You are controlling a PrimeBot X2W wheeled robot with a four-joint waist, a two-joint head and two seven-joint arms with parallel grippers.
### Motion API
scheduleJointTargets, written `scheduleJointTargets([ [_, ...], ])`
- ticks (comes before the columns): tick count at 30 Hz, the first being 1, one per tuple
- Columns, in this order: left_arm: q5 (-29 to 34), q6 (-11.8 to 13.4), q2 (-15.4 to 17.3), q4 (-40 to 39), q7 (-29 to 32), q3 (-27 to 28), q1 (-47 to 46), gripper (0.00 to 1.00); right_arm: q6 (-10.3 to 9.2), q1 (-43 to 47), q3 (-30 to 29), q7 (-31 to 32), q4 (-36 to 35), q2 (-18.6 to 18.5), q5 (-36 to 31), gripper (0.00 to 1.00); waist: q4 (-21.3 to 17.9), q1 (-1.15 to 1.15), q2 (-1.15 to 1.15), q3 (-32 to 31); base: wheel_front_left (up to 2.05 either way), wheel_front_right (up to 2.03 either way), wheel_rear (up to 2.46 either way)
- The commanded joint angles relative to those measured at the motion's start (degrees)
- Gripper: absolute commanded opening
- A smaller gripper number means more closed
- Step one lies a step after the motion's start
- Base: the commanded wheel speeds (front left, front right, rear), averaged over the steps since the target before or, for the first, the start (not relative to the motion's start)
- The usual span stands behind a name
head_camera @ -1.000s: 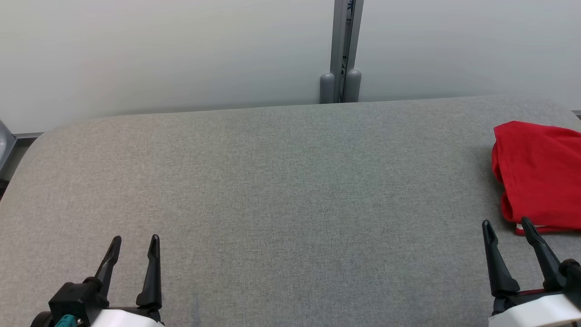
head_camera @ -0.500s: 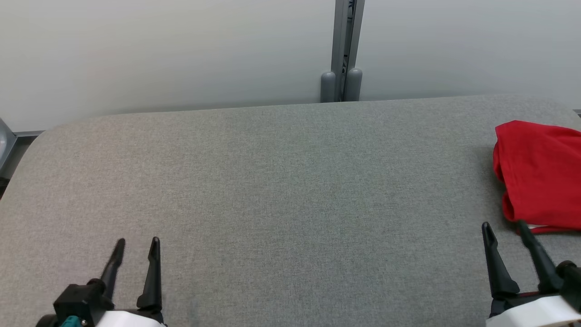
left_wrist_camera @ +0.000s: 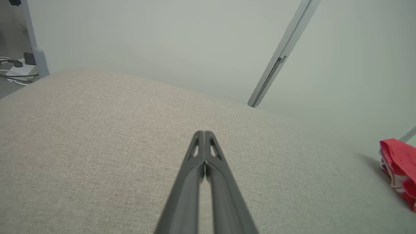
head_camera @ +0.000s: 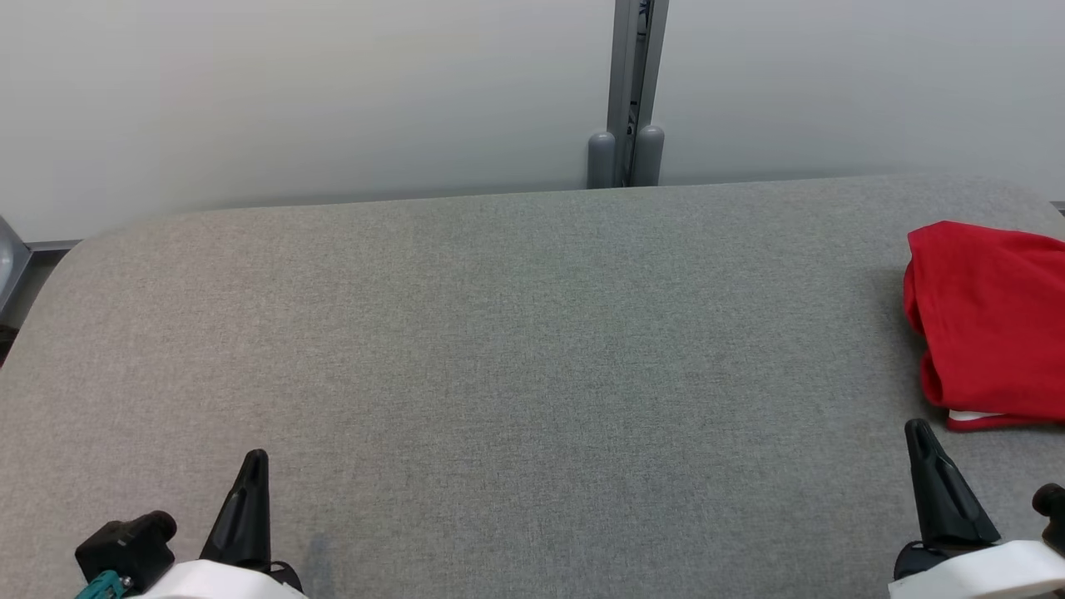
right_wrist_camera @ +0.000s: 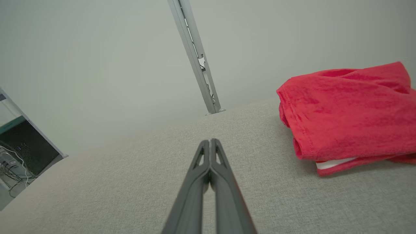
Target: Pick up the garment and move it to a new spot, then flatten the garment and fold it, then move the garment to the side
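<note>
you had both pincers pressed fully shut and empty at this moment. your left gripper sat low at the near left of the grey padded table, well apart from anything. the left wrist view showed its fingers meeting along their length over bare cloth. your right gripper sat at the near right, tips together, with nothing pinched between them.

the red garment lay at the far right of the table, partly cut off by the edge of the head view. it was near the right gripper's tips but not touching them. from the right wrist it looked like a compact, layered bundle with a stitched hem facing you and a white strip showing under its lower edge.

to my eye the garment was already folded and parked at the side, so the closing step looked done and the arms were at rest. i could not rule out that this was the opening, with the pickup not yet begun.

if it was the pickup, your next move called for opening the right fingers and reaching forward and to the right. you would need to come in low at the near hem and catch all the layers, so the bundle lifted whole rather than spilling open.
</note>
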Motion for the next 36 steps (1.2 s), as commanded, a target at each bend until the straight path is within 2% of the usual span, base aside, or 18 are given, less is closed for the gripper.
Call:
scheduleJointTargets([
  [1, -2.1, -0.7, 0.2, -0.3, 0.3, 1.1, -1.9, 0.0, 0.0, -1.7, -0.2, 0.4, -0.2, -0.5, 2.7, 0.0, 0.0, 0.0, 0.0, 0.0, 0.0, 0.0, 0.0],
  [18, -15.6, -4.8, -2.4, 3.1, 3.3, 4.9, -4.7, 0.0, 0.0, -4.4, -0.6, 2.3, 3.3, -0.5, 19.4, 0.0, 0.1, 0.0, 0.0, -0.2, 0.0, 0.0, 0.0],
  [36, -26.0, -7.9, -4.6, 5.2, 5.8, 8.2, -6.6, 0.0, 0.0, -6.4, -1.0, 4.0, 6.0, -0.4, 32.4, 0.0, 0.2, 0.0, 0.0, -0.3, 0.0, 0.0, 0.0],
])
